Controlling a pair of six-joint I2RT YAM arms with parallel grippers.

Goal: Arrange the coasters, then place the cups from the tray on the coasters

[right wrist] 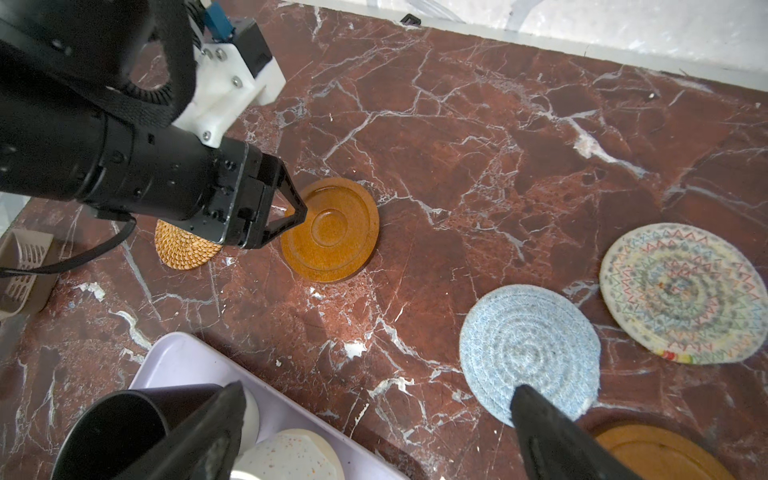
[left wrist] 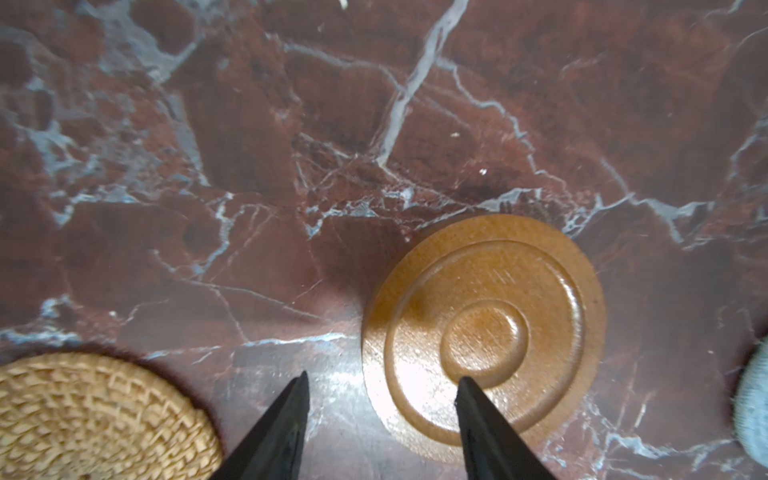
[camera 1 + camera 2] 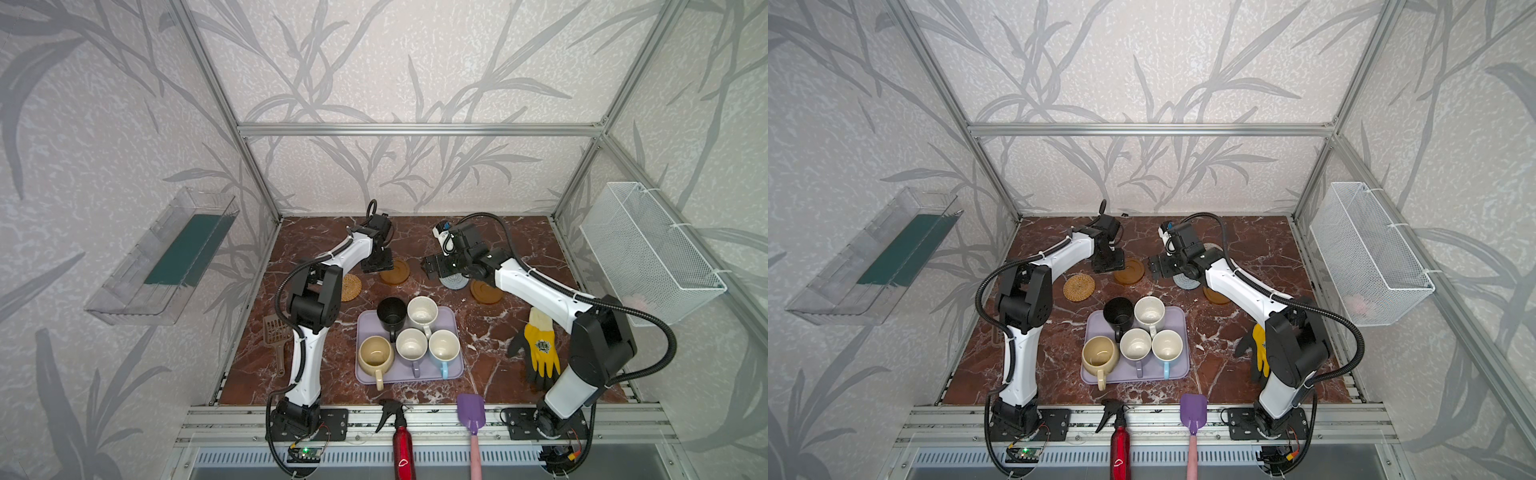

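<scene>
**A:** Coasters, status?

**B:** All five lie flat on the red-brown marble table [image 3: 478, 361], in a loose arc across the far half, none stacked. Left to right: golden rattan coaster [image 3: 351, 286], amber coaster [image 3: 395, 271], grey-blue coaster [image 3: 455, 282], second amber coaster [image 3: 486, 292]. The cream spiral coaster [image 1: 681, 291] sits beyond the grey-blue one. Spacing is uneven, so I judge the arranging unfinished.

**A:** Cups?

**B:** None placed. All five stand upright on the lavender tray [image 3: 452, 322], near centre. Far row: black cup [image 3: 390, 313], speckled white cup [image 3: 422, 311]. Near row: cream-yellow cup [image 3: 376, 353], lavender cup [image 3: 411, 345], light blue cup [image 3: 444, 347].

**A:** Jaws?

**B:** The left gripper [image 2: 384, 377] is low at the amber coaster with its fingers parted. One tip is over the disc, the other over bare table, and nothing is grasped. The right gripper [image 1: 378, 386] is spread wide and empty, above the grey-blue coaster.

**A:** Materials?

**B:** The amber discs are hard and glossy, with raised concentric rings. The rattan is a tight, rough coil. The grey-blue and cream coasters are soft rope spirals, the cream one with coloured zigzag stitching. The cups are smooth and glazed, and the tray is matt with a low rim and rounded corners.
</scene>
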